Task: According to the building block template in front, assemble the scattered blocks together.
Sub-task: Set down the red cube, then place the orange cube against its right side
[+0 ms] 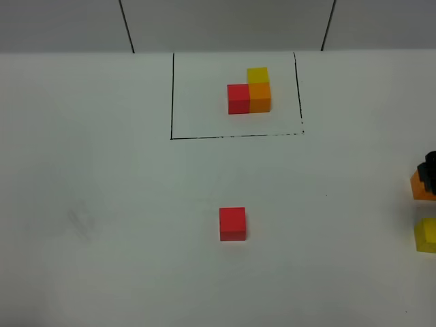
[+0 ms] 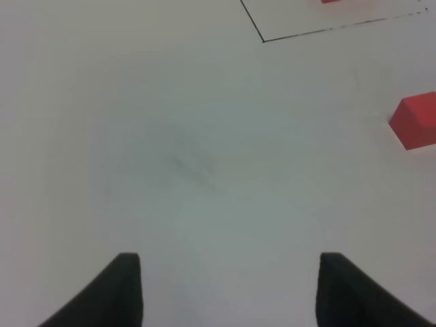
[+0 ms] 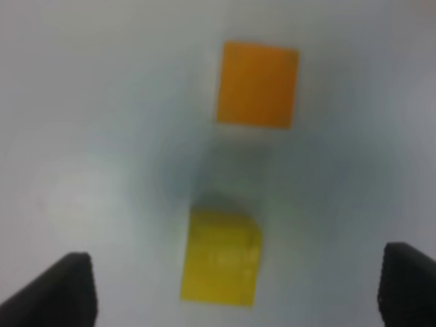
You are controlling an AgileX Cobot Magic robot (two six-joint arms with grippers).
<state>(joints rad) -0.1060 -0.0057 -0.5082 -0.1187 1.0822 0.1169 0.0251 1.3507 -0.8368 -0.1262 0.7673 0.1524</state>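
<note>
Left gripper (image 2: 229, 262) spread wide, empty, over the open left half of the desk (image 1: 102, 204). Red block (image 1: 232, 223) mid-desk, room all round. Template (image 1: 249, 92) framed near the far edge. At the right edge, right gripper (image 3: 238, 269) spread wide above orange block (image 1: 422, 185) and yellow block (image 1: 427, 235).

Template (image 1: 249, 92): red and orange cubes touching side by side, a yellow one against the orange's far face, all inside a thin black drawn rectangle. Loose red cube (image 1: 232, 223) sits flat mid-table, alone. Loose orange cube (image 1: 420, 186) and loose yellow cube (image 1: 427, 235) lie near each other, not touching, at the right edge
</note>
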